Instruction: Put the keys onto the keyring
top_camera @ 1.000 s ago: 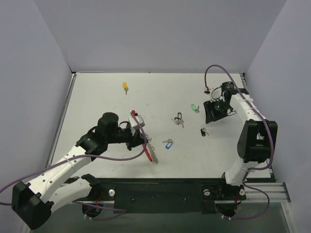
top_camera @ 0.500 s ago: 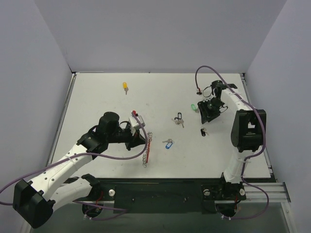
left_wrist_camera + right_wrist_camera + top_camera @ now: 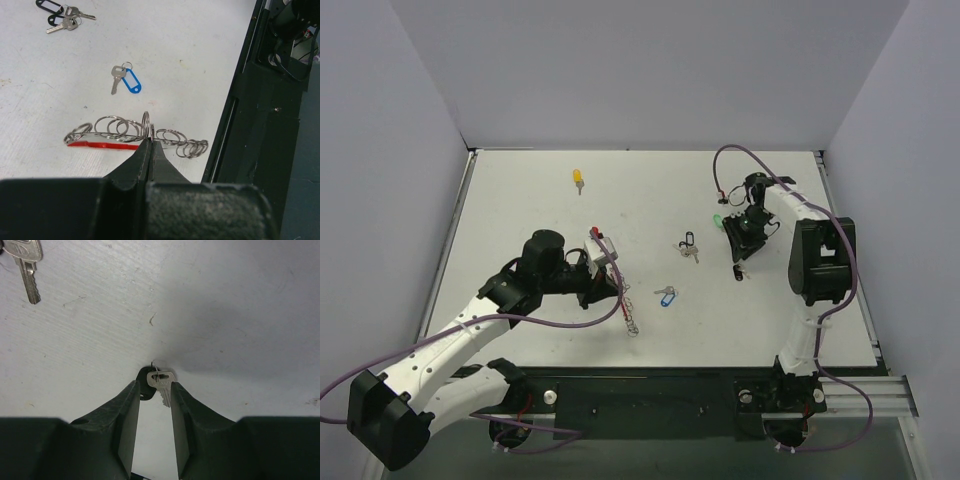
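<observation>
Pale lavender walls on 3 sides of a white, lightly scuffed counter (image 3: 520, 210), with a black rail (image 3: 650, 395) along the near edge. Left fingers (image 3: 150, 150) pressed fully together on the thin wire of the keyring (image 3: 117, 131), pinching it at about mid-length; red arc (image 3: 102, 145) just to one side of the tips, loose silver rings strung along the wire on both sides, the loop trailing from the tips toward the near edge, left of centre. Right fingers (image 3: 177, 405) down at the counter on the far right, parted by a narrow gap and poised just above 1 black-tagged key (image 3: 161, 380): silver head and blade toward one finger, black tag toward the other, key lying flat on the surface. Not pinched yet. Pair of black-tagged keys (image 3: 62, 17) mid-counter, well apart from both arms. Blue-tagged key (image 3: 667, 295) near the keyring, on its right. Yellow-tagged key (image 3: 578, 178) alone toward the back left. Green tag (image 3: 718, 222) peeking out just beside the right wrist.
</observation>
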Motion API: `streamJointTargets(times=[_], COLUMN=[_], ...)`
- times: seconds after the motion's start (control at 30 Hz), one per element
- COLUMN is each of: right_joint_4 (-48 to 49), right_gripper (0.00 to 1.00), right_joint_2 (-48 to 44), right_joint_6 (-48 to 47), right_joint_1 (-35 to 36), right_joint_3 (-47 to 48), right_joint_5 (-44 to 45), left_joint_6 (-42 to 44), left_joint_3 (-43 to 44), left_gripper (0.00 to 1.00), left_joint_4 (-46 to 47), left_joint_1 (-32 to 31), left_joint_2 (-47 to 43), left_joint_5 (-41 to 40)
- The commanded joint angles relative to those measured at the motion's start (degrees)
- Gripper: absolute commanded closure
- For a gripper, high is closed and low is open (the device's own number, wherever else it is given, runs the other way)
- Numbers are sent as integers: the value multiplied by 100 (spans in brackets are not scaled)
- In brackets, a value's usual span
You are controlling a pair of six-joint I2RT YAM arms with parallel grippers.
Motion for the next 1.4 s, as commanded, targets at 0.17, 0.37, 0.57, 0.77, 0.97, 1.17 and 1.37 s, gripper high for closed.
streamJointTargets(times=[0.17, 0.37, 0.57, 0.77, 0.97, 1.17, 1.37], right_joint_4=[-252, -269, -278, -296, -296, -304, -304], right_gripper=[74, 78, 79, 80, 82, 83, 86], right_joint_2=[103, 173, 200, 279, 332, 332, 349], right_joint_6=[94, 103, 103, 111, 111, 111, 103], right_joint_1=[30, 39, 48, 39, 48, 48, 65], right_joint_3=[80, 63, 63, 63, 63, 63, 72], right_joint_5=[207, 137, 93, 66, 48, 5, -13], left_joint_6=[33, 33, 24, 24, 16, 15, 7], left_joint_3=[118, 118, 127, 118, 110, 118, 118], left_gripper=[100, 100, 100, 100, 100, 100, 100], left_joint_4=[185, 194, 194, 194, 194, 194, 194], left_joint_1=[64, 73, 73, 73, 73, 73, 73], left_joint_2=[-13, -4, -4, -4, -4, 4, 4], left_joint_5=[217, 235, 252, 252, 270, 279, 279])
